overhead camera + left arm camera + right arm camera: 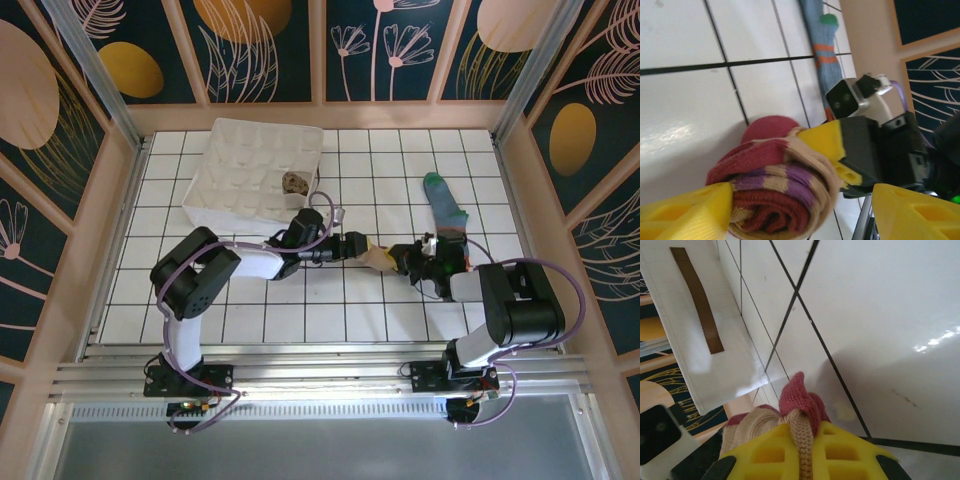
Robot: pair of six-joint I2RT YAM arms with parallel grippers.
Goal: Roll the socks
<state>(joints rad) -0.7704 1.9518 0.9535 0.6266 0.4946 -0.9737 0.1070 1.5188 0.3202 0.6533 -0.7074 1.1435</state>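
1. The beige knit sock with red toe and pink-purple striped cuff (pixel 775 185) is sitting as a tight roll between both sets of jaws.
2. Judgement: the right jaws should be pinching firmly while the left jaws are tucking the cuff over, or the roll unwinds.
3. The right jaws are clamping a beige fold, nearly closed.
4. The left jaws are standing wide, straddling the roll, with one pad (pixel 700 210) touching it.

The tiled table (pixel 400 300) is lit brightly and evenly from above. Glare is thrown off the glossy tiles (pixel 890 315) in both wrist views, and a soft shadow is cast beside the rolled sock (pixel 775 185). Close foreground parts are blurred.
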